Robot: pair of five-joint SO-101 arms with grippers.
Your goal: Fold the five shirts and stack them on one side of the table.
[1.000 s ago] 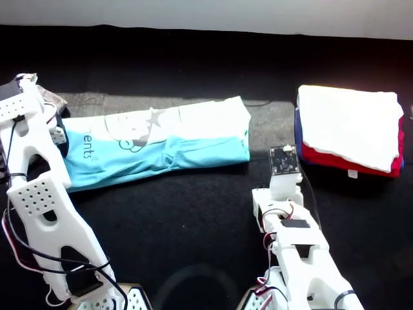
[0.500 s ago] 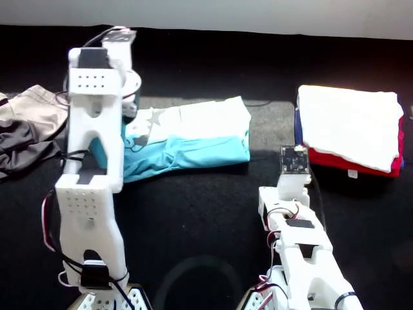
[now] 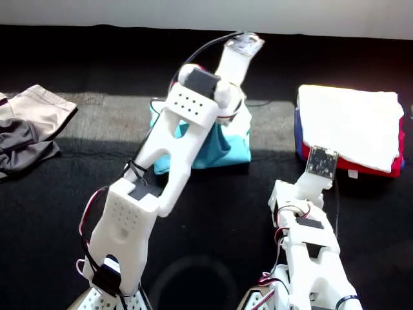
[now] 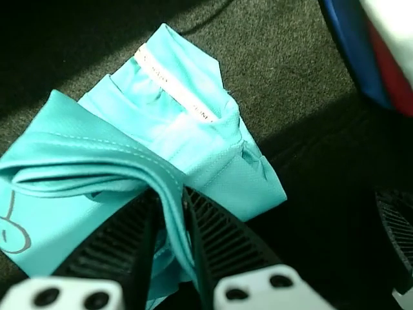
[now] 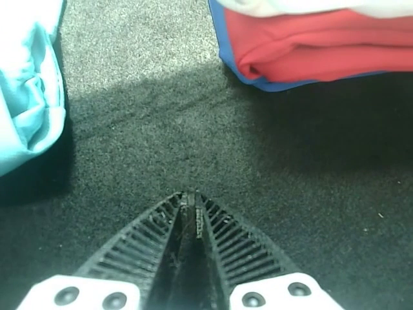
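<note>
A teal shirt [image 3: 229, 147] lies at the table's centre, doubled over into a short bundle. My left arm [image 3: 187, 113] stretches across it from the front left. In the left wrist view my left gripper [image 4: 169, 201] is shut on a folded edge of the teal shirt [image 4: 193, 142], holding it just over the lower layer with its collar band. A stack of folded shirts [image 3: 352, 123], white over red over blue, sits at the right. My right gripper [image 5: 188, 201] is shut with nothing in it, low over the dark mat between the teal shirt [image 5: 26, 97] and the stack [image 5: 303, 39].
One crumpled shirt, beige [image 3: 35, 108] and dark grey [image 3: 22, 143], lies at the far left edge. A grey mat [image 3: 274, 123] covers the middle of the black table. The front of the table between the arm bases is bare.
My left arm swung from the far left to the centre, carrying the teal shirt's left end over its right half. The crumpled shirt came into sight. The right arm shifted slightly right.
</note>
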